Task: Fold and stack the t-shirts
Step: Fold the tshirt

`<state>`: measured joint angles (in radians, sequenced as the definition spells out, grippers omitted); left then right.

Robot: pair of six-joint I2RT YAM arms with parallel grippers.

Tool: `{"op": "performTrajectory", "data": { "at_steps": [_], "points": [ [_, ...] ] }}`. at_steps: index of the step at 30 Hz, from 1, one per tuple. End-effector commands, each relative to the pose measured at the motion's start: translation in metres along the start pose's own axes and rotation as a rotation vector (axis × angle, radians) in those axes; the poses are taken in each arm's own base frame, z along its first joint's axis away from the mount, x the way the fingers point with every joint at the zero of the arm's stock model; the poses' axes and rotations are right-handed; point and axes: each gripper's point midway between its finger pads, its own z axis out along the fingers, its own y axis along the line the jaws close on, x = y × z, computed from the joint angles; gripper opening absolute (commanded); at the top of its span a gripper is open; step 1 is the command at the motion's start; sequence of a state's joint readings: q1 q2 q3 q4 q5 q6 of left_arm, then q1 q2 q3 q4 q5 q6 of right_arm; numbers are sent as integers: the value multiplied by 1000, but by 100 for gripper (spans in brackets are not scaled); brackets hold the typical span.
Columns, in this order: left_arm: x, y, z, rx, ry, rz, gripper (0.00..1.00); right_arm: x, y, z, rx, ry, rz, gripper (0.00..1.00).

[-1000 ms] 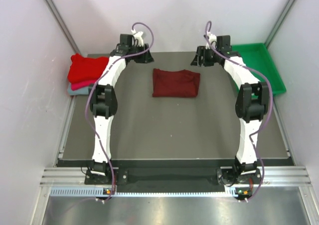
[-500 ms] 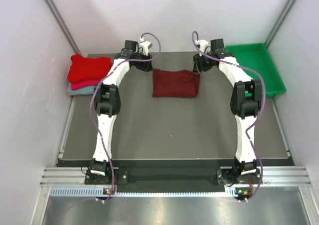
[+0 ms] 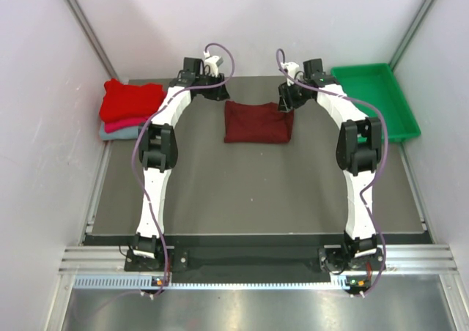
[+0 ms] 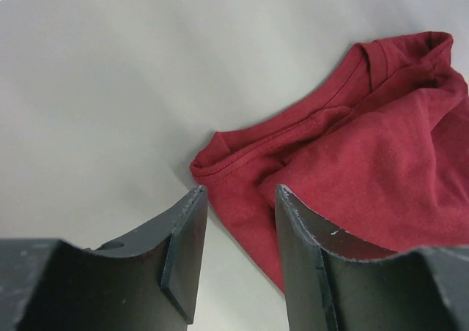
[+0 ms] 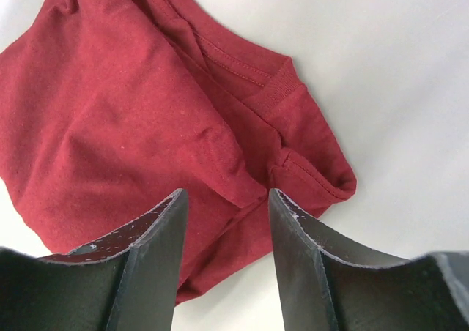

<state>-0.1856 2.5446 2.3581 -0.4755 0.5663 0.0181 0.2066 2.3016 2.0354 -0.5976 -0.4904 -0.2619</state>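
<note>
At the far edge of the dark grey table (image 3: 242,192), mid-width, you have the dark maroon cloth t-shirt (image 3: 258,122) lying as a flat folded rectangle.

Risks as I judge them:
- Thin bite. On the left the stitched sleeve hem (image 4: 220,166) pokes out past the folded body. Close on that alone and you likely lift one layer, so the fold peels open.
- Uneven bite. If one side takes more layers than the other, the shirt probably hangs skewed and lands crooked.
- Too deep. The fingertips are low over the table, so pushing further down risks scraping it and bunching the cloth ahead of the jaws.
- Carry path. The stack sits at the far left edge: bright red folded cloth shirt (image 3: 130,100) on top, pink folded shirt (image 3: 121,124) under it, grey-blue folded shirt (image 3: 113,133) at the bottom. A low pass could shove the red one off.

Positions: left gripper (image 4: 239,199) is at the shirt's far left corner, jaws partway apart with nothing pinched and the corner just beyond the tips. Right gripper (image 5: 226,199) is at the far right corner, jaws also partway apart and holding nothing, with cloth showing in the gap below. The green plastic tray (image 3: 374,100) in the far right corner is well apart.
</note>
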Motion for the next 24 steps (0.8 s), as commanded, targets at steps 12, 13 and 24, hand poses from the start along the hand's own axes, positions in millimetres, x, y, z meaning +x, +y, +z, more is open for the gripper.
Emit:
{"op": "performTrajectory", "data": {
  "at_steps": [12,13,24],
  "points": [
    [-5,-14,5,38,-26,-17,47,18,0,27,-29,37,7,47],
    [-5,-12,5,34,-25,-19,47,17,0,27,-29,35,7,44],
    [1,-14,6,36,-10,-21,47,-13,-6,13,15,-38,-1,5]
  ]
}}
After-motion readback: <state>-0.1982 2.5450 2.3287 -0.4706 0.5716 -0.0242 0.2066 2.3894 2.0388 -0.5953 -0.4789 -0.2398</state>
